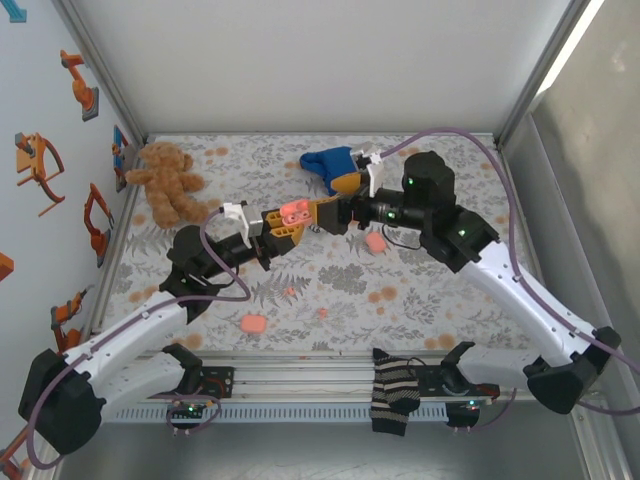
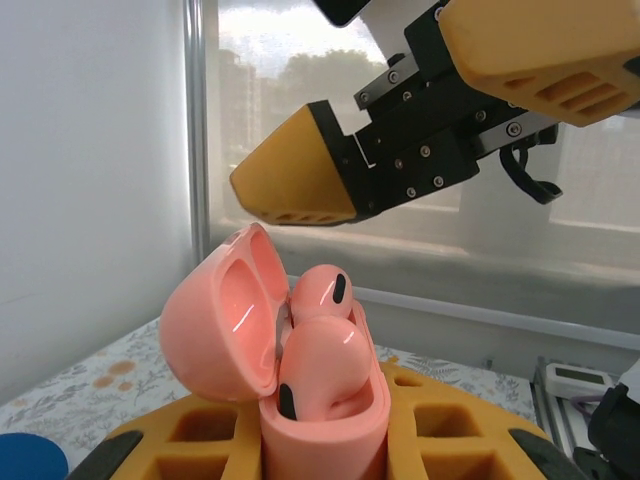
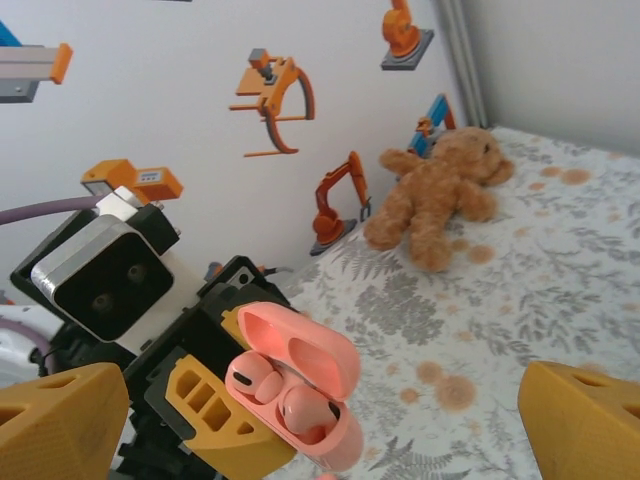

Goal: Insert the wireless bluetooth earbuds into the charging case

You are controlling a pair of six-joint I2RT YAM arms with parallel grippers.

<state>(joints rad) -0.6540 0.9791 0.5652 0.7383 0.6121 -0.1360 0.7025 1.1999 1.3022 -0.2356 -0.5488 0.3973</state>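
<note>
readable text: none | brands, numbers: none | wall stickers [image 3: 275,95]: drawings, no lettering

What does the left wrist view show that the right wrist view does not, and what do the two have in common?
Left wrist view: a bright window behind the open right tool, seen from outside. Right wrist view: the teddy bear and the robot-arm wall stickers. Both: the open charging case clamped in the left tool, with two earbuds seated inside.
</note>
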